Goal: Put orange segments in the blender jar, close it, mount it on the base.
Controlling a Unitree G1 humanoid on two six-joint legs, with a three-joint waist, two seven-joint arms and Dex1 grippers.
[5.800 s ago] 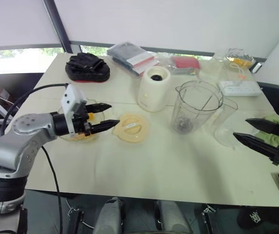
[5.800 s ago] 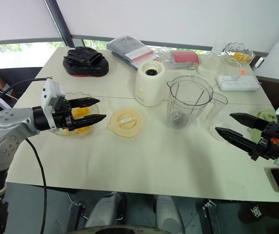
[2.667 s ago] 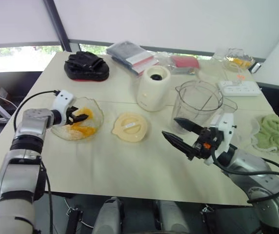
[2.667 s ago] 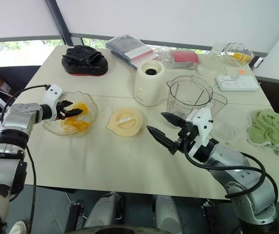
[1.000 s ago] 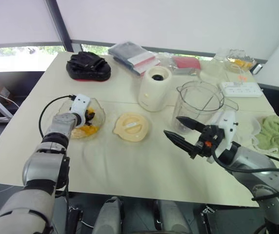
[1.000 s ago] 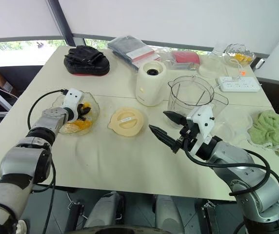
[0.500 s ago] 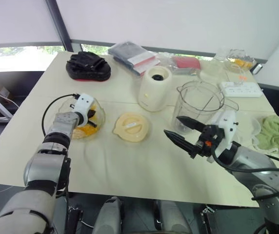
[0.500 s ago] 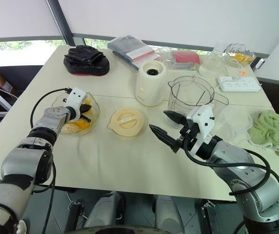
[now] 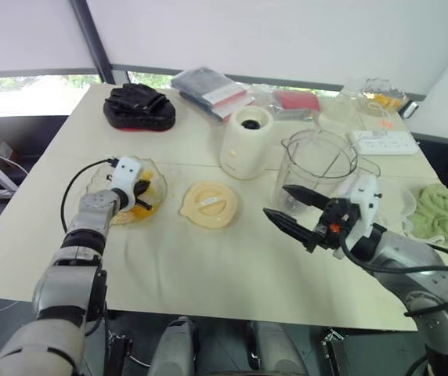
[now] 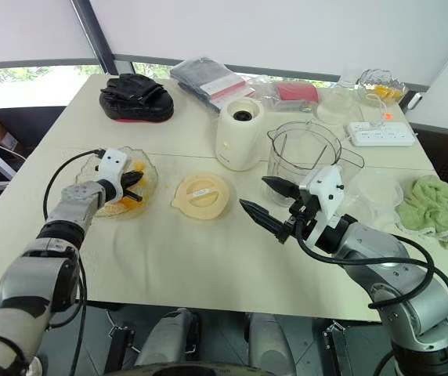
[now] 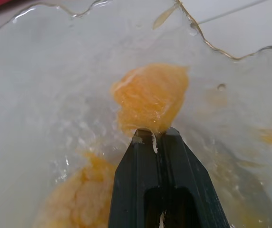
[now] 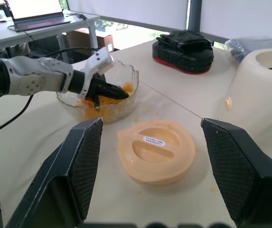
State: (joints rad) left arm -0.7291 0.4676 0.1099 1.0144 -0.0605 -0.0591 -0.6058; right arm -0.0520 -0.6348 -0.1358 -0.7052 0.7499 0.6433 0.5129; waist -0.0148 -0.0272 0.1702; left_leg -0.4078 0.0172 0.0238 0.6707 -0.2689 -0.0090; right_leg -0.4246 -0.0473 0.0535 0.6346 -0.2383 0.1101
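Observation:
My left gripper (image 9: 141, 195) reaches into the glass bowl (image 9: 91, 174) of orange segments at the table's left. In the left wrist view its fingers are shut, with the edge of one orange segment (image 11: 150, 97) pinched at the tips. More pulp lies under it in the bowl. The clear blender jar (image 9: 318, 176) stands upright and open right of centre, beside the cream base (image 9: 247, 141). The pale orange lid (image 9: 209, 204) lies flat between bowl and jar. My right gripper (image 9: 275, 200) hovers open above the table in front of the jar, holding nothing.
A black pad (image 9: 139, 106) and packets (image 9: 212, 86) lie along the far edge. A power strip (image 9: 384, 141), a small glass bowl (image 9: 382, 92) and a green cloth (image 9: 439, 219) sit at the right. A clear container (image 9: 374, 202) stands right of the jar.
The left gripper went from open above the bowl down into it and shut on a segment. The right arm swung in from the far right to the jar's front and has stayed there.

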